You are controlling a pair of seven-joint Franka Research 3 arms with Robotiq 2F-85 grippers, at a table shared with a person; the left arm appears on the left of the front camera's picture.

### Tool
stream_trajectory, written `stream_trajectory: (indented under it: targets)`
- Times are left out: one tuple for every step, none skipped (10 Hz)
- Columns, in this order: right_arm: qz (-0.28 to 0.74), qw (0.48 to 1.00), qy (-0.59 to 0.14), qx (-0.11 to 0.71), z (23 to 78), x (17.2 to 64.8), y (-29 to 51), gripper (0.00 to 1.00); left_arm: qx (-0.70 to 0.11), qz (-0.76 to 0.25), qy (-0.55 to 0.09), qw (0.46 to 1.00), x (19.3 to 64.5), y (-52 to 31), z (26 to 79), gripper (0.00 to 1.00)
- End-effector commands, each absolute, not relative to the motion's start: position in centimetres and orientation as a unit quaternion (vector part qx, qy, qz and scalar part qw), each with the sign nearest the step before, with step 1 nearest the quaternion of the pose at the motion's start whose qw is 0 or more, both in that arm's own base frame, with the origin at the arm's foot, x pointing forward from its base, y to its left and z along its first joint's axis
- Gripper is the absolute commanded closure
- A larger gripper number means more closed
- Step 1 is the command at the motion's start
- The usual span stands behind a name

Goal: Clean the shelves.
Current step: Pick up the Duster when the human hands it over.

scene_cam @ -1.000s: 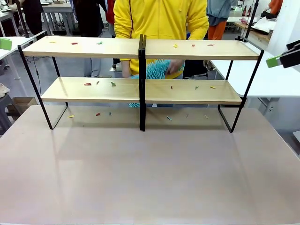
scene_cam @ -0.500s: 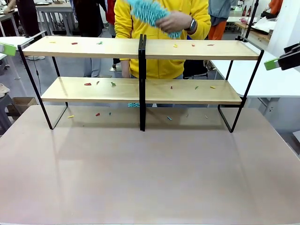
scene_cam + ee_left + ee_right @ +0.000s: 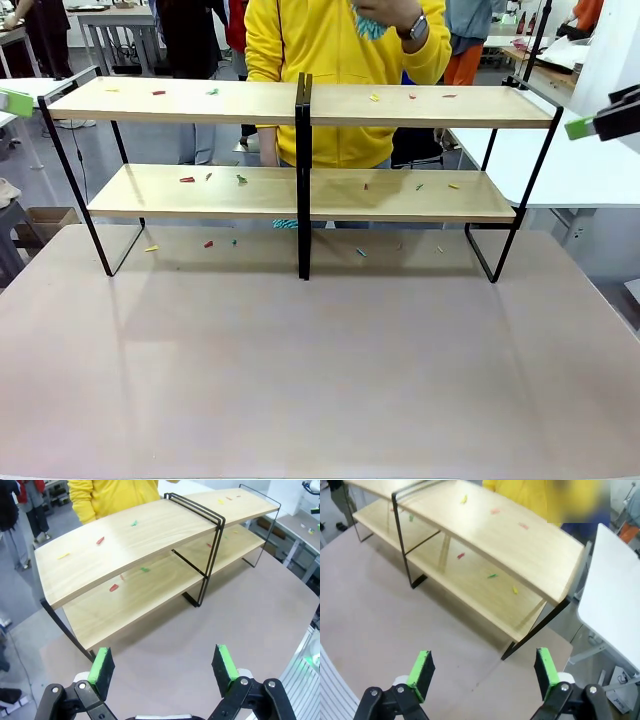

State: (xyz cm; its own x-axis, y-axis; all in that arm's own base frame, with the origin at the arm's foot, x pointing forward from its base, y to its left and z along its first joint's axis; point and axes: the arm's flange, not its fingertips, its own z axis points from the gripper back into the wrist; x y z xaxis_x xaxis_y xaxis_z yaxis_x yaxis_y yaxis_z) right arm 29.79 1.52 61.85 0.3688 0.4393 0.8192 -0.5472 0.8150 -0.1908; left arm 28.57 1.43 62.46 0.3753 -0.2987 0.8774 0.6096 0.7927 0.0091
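Observation:
The shelves (image 3: pixel 400 105) stand across the far half of the table, four light boards on a black frame with a central post. Small coloured scraps (image 3: pixel 187 179) lie scattered on the boards and on the table beneath. Behind the shelves a person in a yellow top holds a teal fluffy duster (image 3: pixel 367 24) at chest height, above the top boards. My left gripper (image 3: pixel 10 100) hovers off the left end of the shelves (image 3: pixel 150 535), open (image 3: pixel 165 665) and holding nothing. My right gripper (image 3: pixel 598 122) hovers off the right end of the shelves (image 3: pixel 520 545), also open (image 3: pixel 482 667) with nothing in it.
The brown tabletop (image 3: pixel 320 370) stretches wide in front of the shelves. A white table (image 3: pixel 580 170) stands at the right, close to the right arm. Other tables and people are farther back.
The person's hand has raised the teal duster from behind the lower boards to above the top boards, up near the frame's top edge. Both grippers have barely moved.

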Motion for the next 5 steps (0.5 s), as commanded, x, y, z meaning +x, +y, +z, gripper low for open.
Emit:
stream_trajectory:
  targets:
    - [0.266,0.806,-0.526,0.059,55.97,26.23,2.17,0.0,-0.166,-0.278,-0.486,0.812,28.64,1.44,62.44,0.0]
    - [0.248,0.812,-0.525,0.063,56.15,26.05,2.14,0.0,-0.166,-0.278,-0.486,0.812,28.64,1.44,62.44,0.0]
    - [0.215,0.827,-0.515,0.074,56.22,26.05,2.28,0.0,-0.166,-0.278,-0.486,0.812,28.64,1.44,62.44,0.0]
    - [0.197,0.84,-0.499,0.083,56.33,25.95,2.58,0.0,-0.166,-0.278,-0.486,0.812,28.64,1.44,62.44,0.0]
    - [0.191,0.839,-0.501,0.09,56.58,25.7,2.82,0.0,-0.166,-0.278,-0.486,0.812,28.64,1.44,62.44,0.0]
